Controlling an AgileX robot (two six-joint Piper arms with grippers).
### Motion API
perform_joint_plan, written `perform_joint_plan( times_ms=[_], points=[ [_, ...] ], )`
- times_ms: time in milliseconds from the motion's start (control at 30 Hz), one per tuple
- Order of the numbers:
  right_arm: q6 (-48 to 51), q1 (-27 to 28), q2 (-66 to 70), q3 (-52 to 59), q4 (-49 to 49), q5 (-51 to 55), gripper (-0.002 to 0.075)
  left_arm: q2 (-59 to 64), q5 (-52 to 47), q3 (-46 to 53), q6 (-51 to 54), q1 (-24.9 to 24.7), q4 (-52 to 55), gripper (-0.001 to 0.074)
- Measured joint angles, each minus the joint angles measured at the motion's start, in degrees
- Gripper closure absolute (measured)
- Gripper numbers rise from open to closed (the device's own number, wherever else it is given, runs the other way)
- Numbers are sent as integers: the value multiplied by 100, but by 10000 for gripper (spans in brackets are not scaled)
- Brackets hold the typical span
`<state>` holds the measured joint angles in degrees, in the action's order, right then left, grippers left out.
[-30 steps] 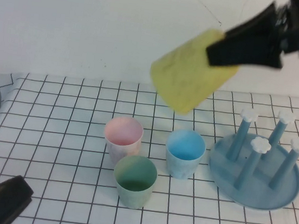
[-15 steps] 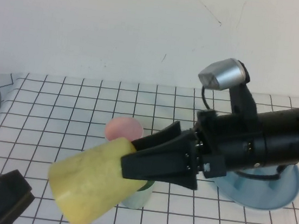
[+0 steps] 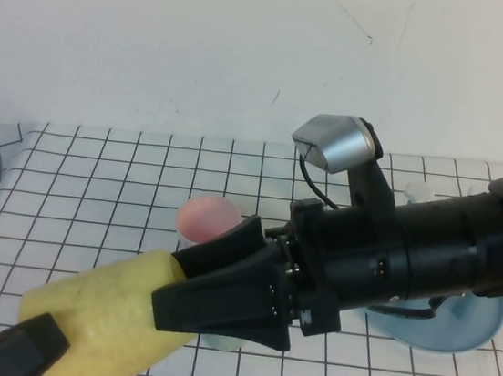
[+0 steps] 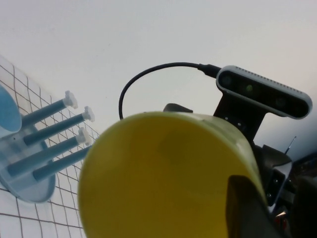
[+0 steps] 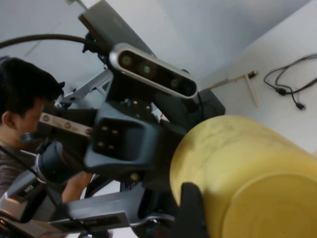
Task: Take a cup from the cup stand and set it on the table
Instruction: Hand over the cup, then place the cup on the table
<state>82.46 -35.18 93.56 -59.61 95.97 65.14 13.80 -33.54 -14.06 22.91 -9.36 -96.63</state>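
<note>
Spanning the white, black-gridded surface (image 3: 97, 178) from its right edge toward its front left corner: the black right arm (image 3: 427, 255), held high and nearly level.

Gripping the cup (image 3: 98, 316) with the right end effector (image 3: 171, 281), jaws spread wide around the yellow wall near the base. Lying almost on its side in the air over the front left corner, mouth turned toward the front edge and filling the left wrist view (image 4: 163, 178); seen from the base end in the right wrist view (image 5: 247, 168), with a dark finger (image 5: 193, 210) pressed against it.

Standing near the right edge, largely hidden behind the arm: the cup stand (image 3: 473, 325), a round blue tray. Showing four upright pegs with white caps, all bare, in the left wrist view (image 4: 29, 173).

Entering at the front left corner and overlapping the mouth end of the yellow tumbler: the left end effector (image 3: 11, 351). Jaws fairly narrow and still closing.

Peeking out behind the right end effector, toward the middle of the surface: a pink cup (image 3: 206, 219).

Riding on top of the right wrist: a silver camera (image 3: 335, 143).
</note>
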Motion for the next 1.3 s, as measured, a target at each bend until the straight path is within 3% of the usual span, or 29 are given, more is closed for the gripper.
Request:
perform_joint_plan(
  times_ms=[133, 333, 533, 733, 800, 867, 967, 1033, 1167, 1300],
  points=[
    [183, -22, 0, 0, 54, 23, 188, 0, 0, 13, 12, 0, 163, 680],
    [304, -22, 0, 0, 44, 71, 187, 0, -73, 13, 26, 0, 243, 689],
    [364, -9, 0, -11, 9, -180, 139, 0, -445, 2, 26, 0, 394, 722],
    [384, 317, 0, -239, 19, -191, 154, 29, -654, -282, 5, 0, 796, 727],
    [370, 469, 0, -378, 19, -191, 216, 134, -746, -546, -75, 0, 1197, 727],
    [346, 630, -12, -516, -47, -191, 332, 329, -941, -854, -256, 0, 1705, 727],
    [330, 875, -173, -670, -414, -191, 572, 782, -1453, -1403, -416, 0, 2561, 727],
    [134, 966, -391, -741, -917, -191, 659, 1248, -1887, -1877, -455, 0, 3183, 727],
    [-596, 1017, -928, -789, -2541, -239, 710, 2325, -2509, -2834, -466, 0, 4217, 727],
    [-1944, 1017, -1521, -789, -4648, -121, 718, 3373, -2725, -3723, -439, -4, 5083, 727]
  ],
)
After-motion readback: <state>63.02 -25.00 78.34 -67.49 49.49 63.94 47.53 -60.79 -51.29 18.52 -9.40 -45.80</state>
